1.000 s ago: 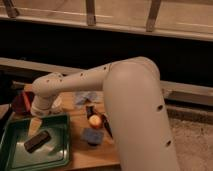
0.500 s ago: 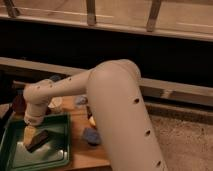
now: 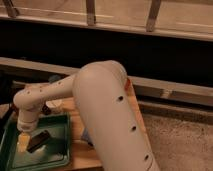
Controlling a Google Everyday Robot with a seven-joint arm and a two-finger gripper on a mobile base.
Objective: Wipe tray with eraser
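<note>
The green tray (image 3: 55, 150) lies at the lower left on a wooden table (image 3: 80, 152). The dark eraser (image 3: 39, 141) lies tilted inside the tray, near its middle. My white arm reaches down from the right and bends over the tray. My gripper (image 3: 22, 142) hangs over the tray's left part, just left of the eraser and close to it. Whether it touches the eraser I cannot tell.
A white cup-like object (image 3: 52, 104) stands behind the tray, partly hidden by the arm. Dark objects (image 3: 6, 95) sit at the far left. A ledge and metal railing posts (image 3: 90, 12) run along the back. The floor (image 3: 180, 140) lies to the right.
The arm has swung further left and the table's right edge now shows beside it. The gripper has moved down to the left of the eraser. The eraser has stayed in the tray.
</note>
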